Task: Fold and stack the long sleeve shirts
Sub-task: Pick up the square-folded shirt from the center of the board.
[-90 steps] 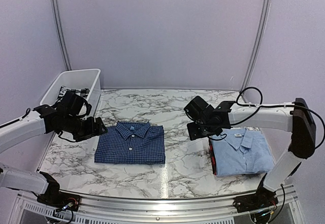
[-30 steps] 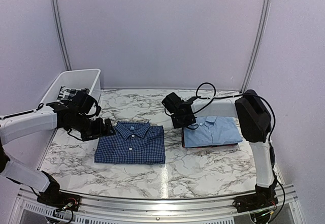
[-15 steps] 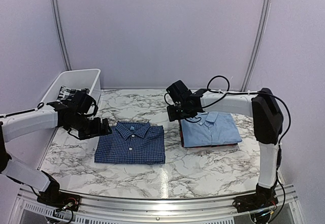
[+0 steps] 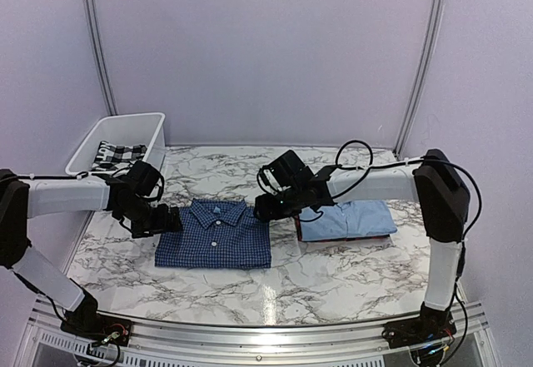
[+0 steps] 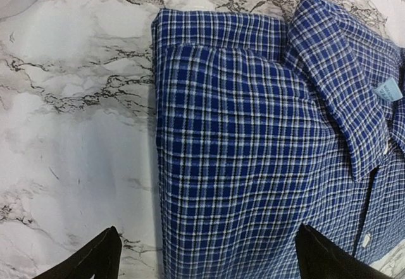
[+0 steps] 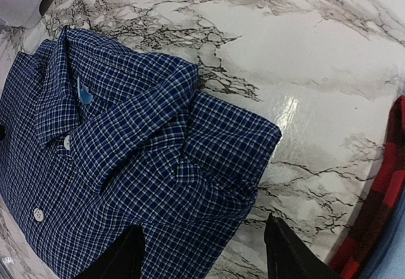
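Seen from above, a white marble-veined worktop (image 4: pixel 316 275) bears a folded dark blue checked shirt (image 4: pixel 215 235) left of centre and a folded plain light blue shirt (image 4: pixel 350 217) at right. Left wrist: the left pincer (image 5: pixel 205 260) gapes wide over the checked shirt's edge. Right wrist: the right pincer (image 6: pixel 202 254) stands open above its other side — nothing held.

1. The left arm (image 4: pixel 62 194) has white tubular links and black joint housings.
2. The right arm (image 4: pixel 375 182) matches it, with a bulky black elbow block (image 4: pixel 441 192).
3. Thin black cables (image 4: pixel 354 146) loop off both arms.
4. The black bases (image 4: pixel 83 324) at the near edge carry coloured wiring.
5. The left gripper (image 5: pixel 205 263) has matte black, wedge-shaped fingers (image 5: pixel 95 261).
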